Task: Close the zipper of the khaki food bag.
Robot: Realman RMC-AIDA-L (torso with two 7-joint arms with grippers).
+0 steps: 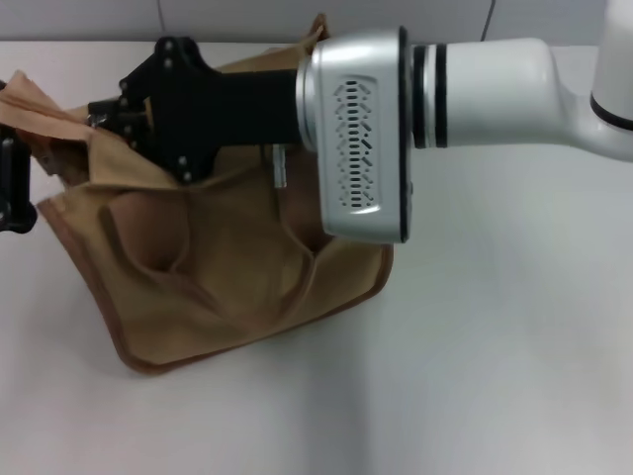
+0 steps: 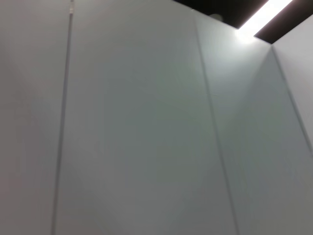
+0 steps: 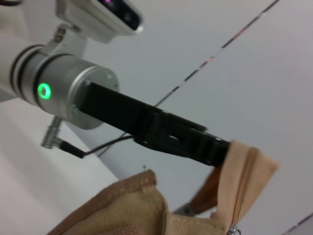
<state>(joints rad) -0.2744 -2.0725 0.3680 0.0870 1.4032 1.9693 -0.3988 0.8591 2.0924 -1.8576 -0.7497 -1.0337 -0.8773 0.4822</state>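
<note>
While the right arm reaches across the head view from the right, its right gripper sits at the upper left end of the khaki food bag, the black fingers drawn narrow around a small piece at the bag's top edge, where the zipper runs; whether that piece is the metal pull cannot be told from the head view. Just beyond it, at the left edge of the head view, the left gripper shows only as a black part beside the bag's raised end flap. In the right wrist view that left gripper reaches in from its silver wrist with a green ring light and pinches the lifted tan end of the bag, holding the fabric up; the zipper tape runs down this lifted end, and a small silver pull shows at the lower edge of that picture. The bag lies slumped on the white table, its darker brown trim along the lower edge and its handles folded onto the front. The left wrist view shows only a pale panelled wall and a bright strip light.
</note>
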